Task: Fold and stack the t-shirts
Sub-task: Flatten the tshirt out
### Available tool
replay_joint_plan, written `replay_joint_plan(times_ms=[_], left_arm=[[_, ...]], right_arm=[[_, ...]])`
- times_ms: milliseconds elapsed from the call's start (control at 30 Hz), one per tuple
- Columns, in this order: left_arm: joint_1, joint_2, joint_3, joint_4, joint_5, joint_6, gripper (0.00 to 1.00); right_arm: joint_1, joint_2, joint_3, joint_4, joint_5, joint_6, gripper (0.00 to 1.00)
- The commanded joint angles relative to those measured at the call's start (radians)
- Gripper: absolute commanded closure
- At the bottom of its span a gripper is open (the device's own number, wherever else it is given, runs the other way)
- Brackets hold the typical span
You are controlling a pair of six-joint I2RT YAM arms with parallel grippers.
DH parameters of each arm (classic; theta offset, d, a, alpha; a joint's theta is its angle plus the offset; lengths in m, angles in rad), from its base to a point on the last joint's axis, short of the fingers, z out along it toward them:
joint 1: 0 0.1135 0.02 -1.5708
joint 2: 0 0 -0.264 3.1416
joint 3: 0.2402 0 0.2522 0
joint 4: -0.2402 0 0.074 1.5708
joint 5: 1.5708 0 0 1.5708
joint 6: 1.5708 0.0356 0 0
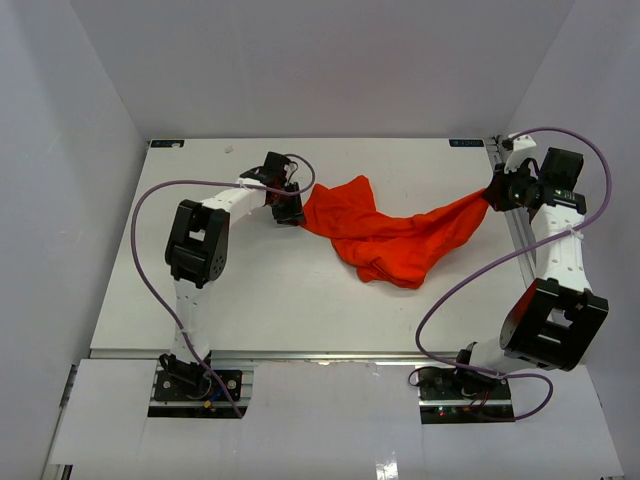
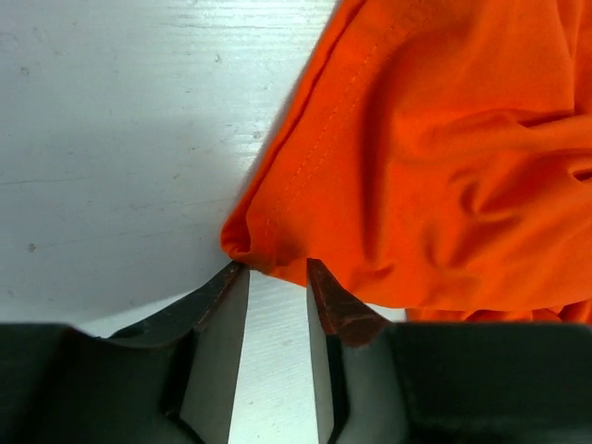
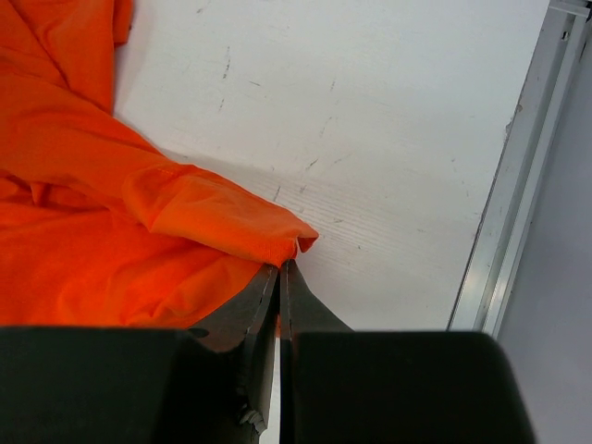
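The orange-red t-shirt (image 1: pixel 390 240) lies crumpled at the middle of the white table (image 1: pixel 250 300), drawn out into a band between both grippers. My left gripper (image 1: pixel 296 210) is at the shirt's left end. In the left wrist view it (image 2: pixel 276 268) is open, with bare table between the fingers and a folded hem corner of the shirt (image 2: pixel 444 157) just at the tips. My right gripper (image 1: pixel 490 197) is at the shirt's right end. In the right wrist view it (image 3: pixel 282 266) is shut on a hem edge of the shirt (image 3: pixel 83 231), high over the table.
An aluminium rail (image 3: pixel 518 213) runs along the table's right edge, close to my right gripper, and also shows in the top view (image 1: pixel 510 225). Purple cables (image 1: pixel 150 200) loop off both arms. White enclosure walls stand behind and at both sides.
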Motion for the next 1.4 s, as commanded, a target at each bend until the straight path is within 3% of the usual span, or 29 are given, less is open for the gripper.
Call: replay_joint_plan(times_ms=[0,333,1067,1367], left_arm=[[-0.005,0.004,0.015,-0.020,-0.065,-0.014,0.58],[-0.005,0.010,0.023,-0.017,-0.088,-0.024,0.92],[0.022,-0.355,0.027,0.003,-0.126,-0.076,0.92],[0.149,-0.449,0.199,-0.018,-0.123,-0.079,0.92]], right_arm=[[-0.004,-0.034,-0.007,0.022,-0.029,-0.001,0.94],[-0.004,-0.058,-0.030,0.018,-0.035,-0.018,0.94],[-0.006,-0.092,0.001,0.010,-0.054,-0.067,0.94],[-0.013,-0.035,0.175,0.021,-0.081,-0.151,0.94]])
